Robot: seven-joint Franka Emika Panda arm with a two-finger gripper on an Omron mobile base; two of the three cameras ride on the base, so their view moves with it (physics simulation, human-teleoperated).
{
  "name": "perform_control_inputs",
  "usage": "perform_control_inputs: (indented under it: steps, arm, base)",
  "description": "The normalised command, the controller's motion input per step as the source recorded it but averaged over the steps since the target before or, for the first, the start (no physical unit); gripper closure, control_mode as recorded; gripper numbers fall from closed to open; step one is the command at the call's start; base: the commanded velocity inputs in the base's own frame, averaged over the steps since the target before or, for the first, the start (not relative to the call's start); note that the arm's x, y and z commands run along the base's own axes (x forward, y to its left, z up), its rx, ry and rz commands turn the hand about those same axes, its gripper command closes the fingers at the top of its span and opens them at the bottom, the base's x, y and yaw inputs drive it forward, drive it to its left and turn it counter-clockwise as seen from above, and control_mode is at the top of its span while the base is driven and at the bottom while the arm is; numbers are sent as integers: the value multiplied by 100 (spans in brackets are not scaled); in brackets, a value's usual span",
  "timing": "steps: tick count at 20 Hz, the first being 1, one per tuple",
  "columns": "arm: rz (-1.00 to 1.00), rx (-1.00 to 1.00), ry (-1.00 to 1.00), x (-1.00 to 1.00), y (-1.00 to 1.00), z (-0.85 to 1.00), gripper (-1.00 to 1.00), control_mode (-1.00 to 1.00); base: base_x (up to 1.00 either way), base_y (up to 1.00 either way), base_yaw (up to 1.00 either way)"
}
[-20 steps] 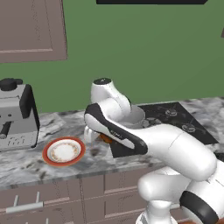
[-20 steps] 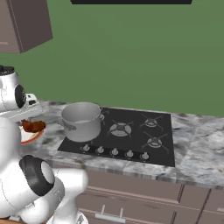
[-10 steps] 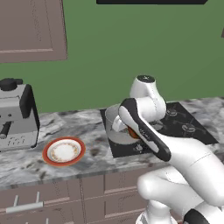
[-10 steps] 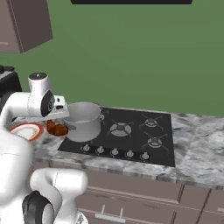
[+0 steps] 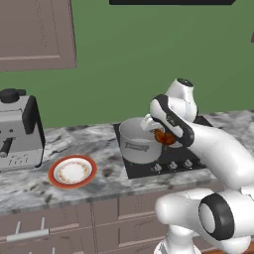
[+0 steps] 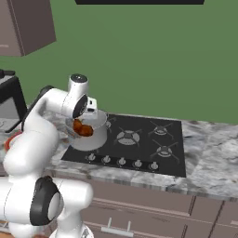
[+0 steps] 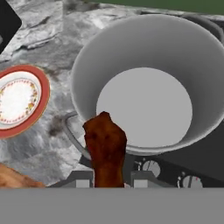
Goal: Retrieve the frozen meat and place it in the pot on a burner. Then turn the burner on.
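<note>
The frozen meat (image 7: 105, 146), a glossy reddish-brown piece, hangs between the fingers of my gripper (image 7: 107, 181), which is shut on it. It sits just above the near rim of the pot (image 7: 87, 78), a wide grey metal pot whose inside is empty. In the left base view the meat (image 5: 163, 137) and gripper (image 5: 159, 134) are at the right edge of the pot (image 5: 133, 149), which stands on the front left burner. From the right, the meat (image 6: 82, 128) hangs in front of the pot (image 6: 96, 139) under the gripper (image 6: 83, 122).
The black cooktop (image 6: 139, 139) has a row of knobs (image 7: 151, 167) along its front edge. An orange-rimmed plate (image 5: 73, 171) lies on the marble counter left of the stove. A coffee machine (image 5: 17, 131) stands at the far left.
The arm has swung right from above the plate to the pot, carrying the meat. The grip has stayed closed.
</note>
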Motion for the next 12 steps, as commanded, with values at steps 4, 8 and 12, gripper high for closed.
perform_control_inputs:
  steps: [4,8,12]
  arm:
    - [0,-9,19,61,-6,42,100,-100]
    - [0,-16,17,48,0,7,100,-100]
    - [0,-18,10,61,4,-19,100,-100]
  base:
    - [0,0,0]
    - [0,0,0]
    - [0,0,0]
